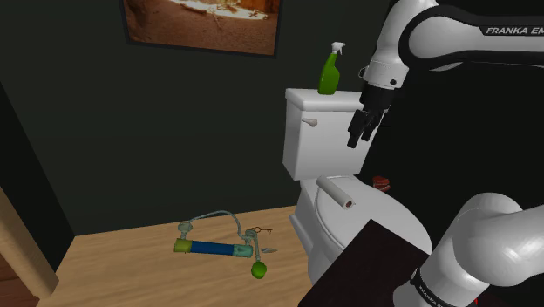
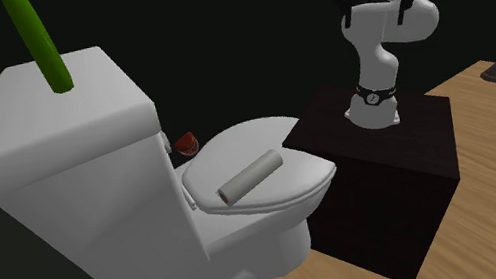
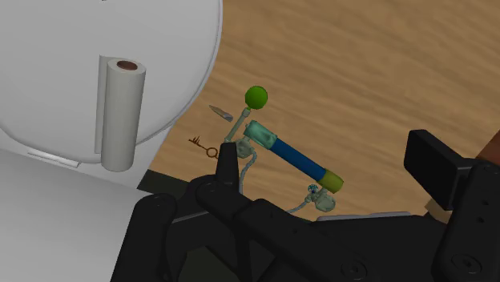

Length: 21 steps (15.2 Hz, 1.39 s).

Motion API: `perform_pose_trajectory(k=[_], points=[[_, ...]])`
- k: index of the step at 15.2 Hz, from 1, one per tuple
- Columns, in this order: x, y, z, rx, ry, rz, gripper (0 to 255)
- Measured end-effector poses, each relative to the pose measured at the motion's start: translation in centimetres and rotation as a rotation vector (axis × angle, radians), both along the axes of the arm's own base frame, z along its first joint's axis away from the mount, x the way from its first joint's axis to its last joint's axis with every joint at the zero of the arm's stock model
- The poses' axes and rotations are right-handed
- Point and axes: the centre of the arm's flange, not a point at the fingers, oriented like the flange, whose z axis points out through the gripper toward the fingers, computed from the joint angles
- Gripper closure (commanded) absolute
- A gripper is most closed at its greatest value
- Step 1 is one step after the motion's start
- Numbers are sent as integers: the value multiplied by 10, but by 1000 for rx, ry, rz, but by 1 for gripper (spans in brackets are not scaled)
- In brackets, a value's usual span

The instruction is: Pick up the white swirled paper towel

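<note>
Dim, even light, soft shadows.

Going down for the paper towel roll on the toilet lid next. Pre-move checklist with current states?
1. Claw open: ok, the fingers stand apart in the wrist view.
2. Paper towel roll free: ok, it lies on its side on the closed toilet lid, with nothing on it.
3. Claw centred over the roll: not ok, the roll lies out beyond one finger, not between the two.
4. Descent path: likely ok, nothing stands between claw and roll. The green spray bottle is on the tank, off to the side.
5. Fingers set across the roll's axis: cannot tell.
</note>
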Motion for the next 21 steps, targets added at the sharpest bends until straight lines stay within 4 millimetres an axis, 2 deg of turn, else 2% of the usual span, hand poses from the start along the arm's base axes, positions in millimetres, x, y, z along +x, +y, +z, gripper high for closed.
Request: perform_pose_trajectory(k=[3,6,12,21], points=[[5,-9,-12,3,4,-8,0],[19,-34,-34,10,11,-27,0],[44,-82,-100,25,27,-68,0],[80,-158,-187,47,49,-129,0]])
